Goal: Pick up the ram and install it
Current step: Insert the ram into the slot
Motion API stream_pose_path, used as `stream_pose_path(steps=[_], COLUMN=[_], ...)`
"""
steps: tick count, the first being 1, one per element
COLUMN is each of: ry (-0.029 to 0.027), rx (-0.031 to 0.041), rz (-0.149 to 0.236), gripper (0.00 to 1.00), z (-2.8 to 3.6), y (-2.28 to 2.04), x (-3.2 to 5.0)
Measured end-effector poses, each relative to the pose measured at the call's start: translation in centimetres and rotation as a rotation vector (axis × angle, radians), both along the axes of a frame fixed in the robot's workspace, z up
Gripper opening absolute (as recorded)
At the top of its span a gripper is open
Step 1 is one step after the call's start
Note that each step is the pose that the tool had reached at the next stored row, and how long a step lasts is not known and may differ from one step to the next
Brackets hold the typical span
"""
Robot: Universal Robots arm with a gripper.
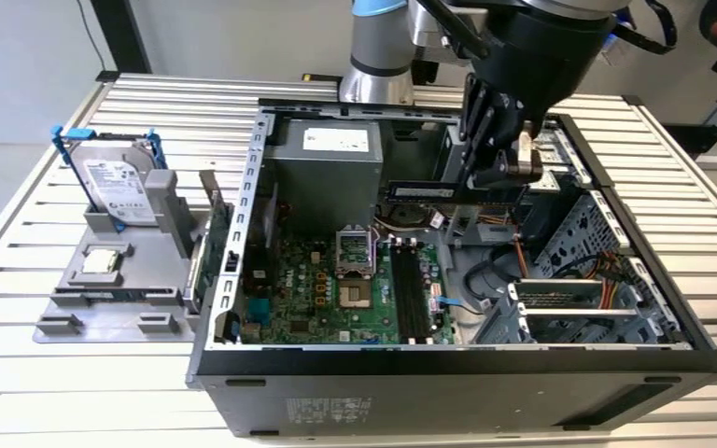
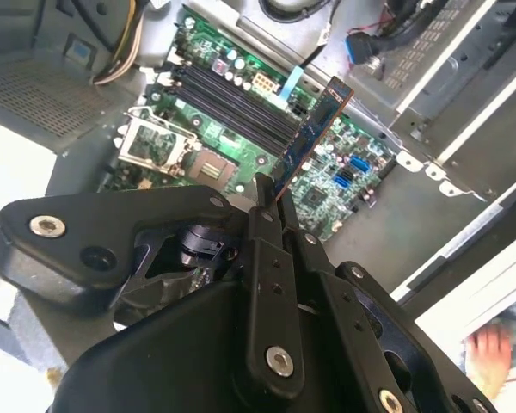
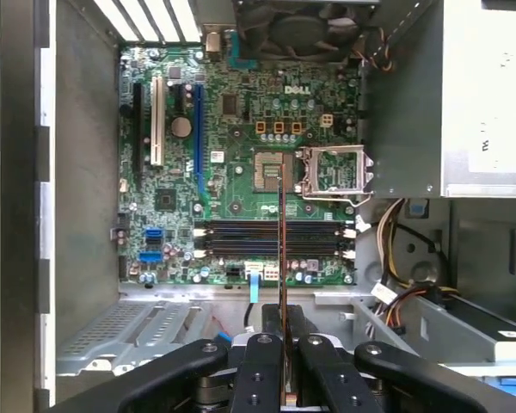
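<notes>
The tool [image 1: 504,179] is clenched on the ram [image 1: 424,191], held above the open computer case [image 1: 458,359]; its gripped end is hidden. In the first wrist view it is seen edge-on over the memory slots [image 3: 241,234].

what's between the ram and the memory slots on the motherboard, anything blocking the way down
Nothing visible does. The ram, clamped in the jaws, hangs above the open case, and in the first wrist view the memory slots lie bare beneath it. The loose cables sit off to one side, clear of the slots.
</notes>
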State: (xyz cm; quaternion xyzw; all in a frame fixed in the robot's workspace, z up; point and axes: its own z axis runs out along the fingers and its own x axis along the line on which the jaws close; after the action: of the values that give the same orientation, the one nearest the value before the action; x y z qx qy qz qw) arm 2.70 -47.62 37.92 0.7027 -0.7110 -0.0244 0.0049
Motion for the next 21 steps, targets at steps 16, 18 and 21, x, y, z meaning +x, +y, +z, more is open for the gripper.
stream_pose_path(steps=[16,18,21], ry=[0.0,0.0,0.0], rx=[0.0,0.0,-0.0001], rz=[-0.014,-0.014,-0.014], gripper=[0.0,0.0,0.0], z=[-0.11,-0.11,-0.1], y=[1.51,1.51,1.51], x=[0.0,0.0,0.0])
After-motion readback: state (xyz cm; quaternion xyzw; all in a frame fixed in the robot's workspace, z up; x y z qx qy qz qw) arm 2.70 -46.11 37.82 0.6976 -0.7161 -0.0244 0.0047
